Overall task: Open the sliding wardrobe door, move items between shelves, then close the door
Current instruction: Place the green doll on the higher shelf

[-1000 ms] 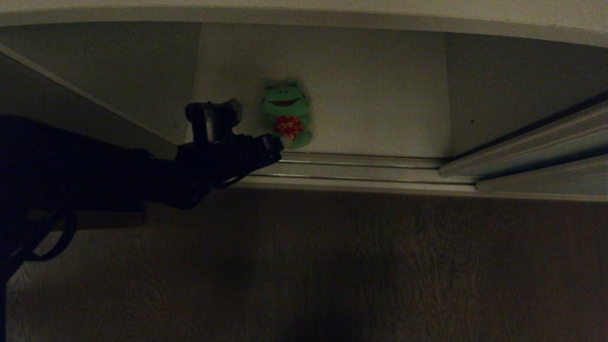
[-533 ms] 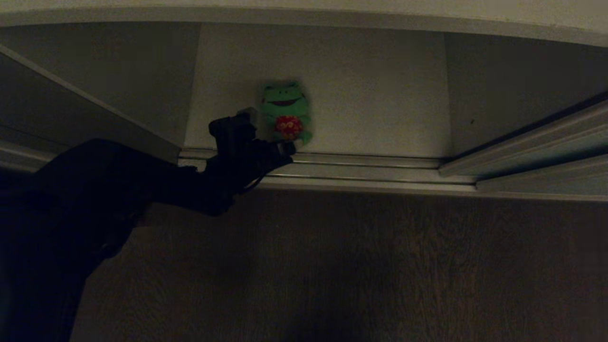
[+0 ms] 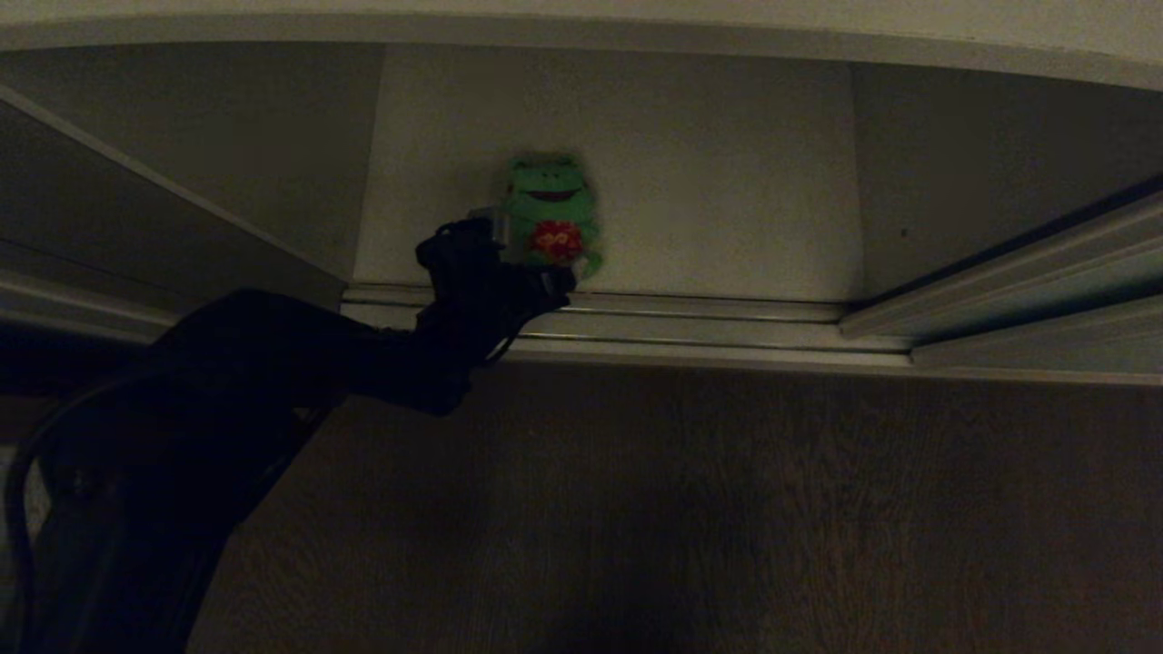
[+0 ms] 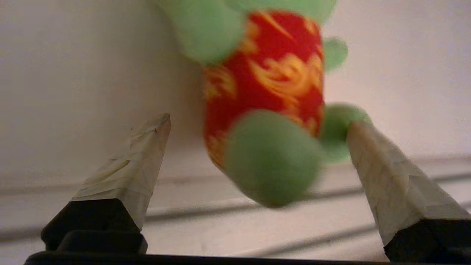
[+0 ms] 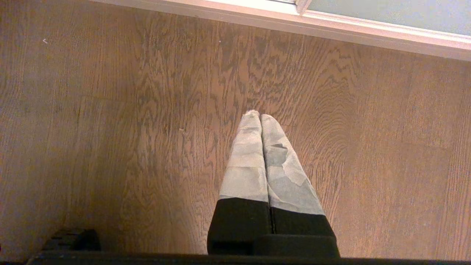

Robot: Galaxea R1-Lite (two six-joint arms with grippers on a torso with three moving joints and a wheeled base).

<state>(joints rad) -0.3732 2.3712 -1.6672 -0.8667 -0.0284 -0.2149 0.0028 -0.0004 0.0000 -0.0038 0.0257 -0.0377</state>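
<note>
Reaching into the wardrobe, left gripper spread wide around green frog near the shelf's front edge; right gripper closed above floor.

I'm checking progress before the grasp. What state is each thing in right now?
Frog toy: on its back on the bottom shelf, not gripped.
Left gripper: open, fingers either side of the frog.
Right gripper: shut, empty, over the wood floor.
Sliding wardrobe door: slid aside, compartment open.
</note>
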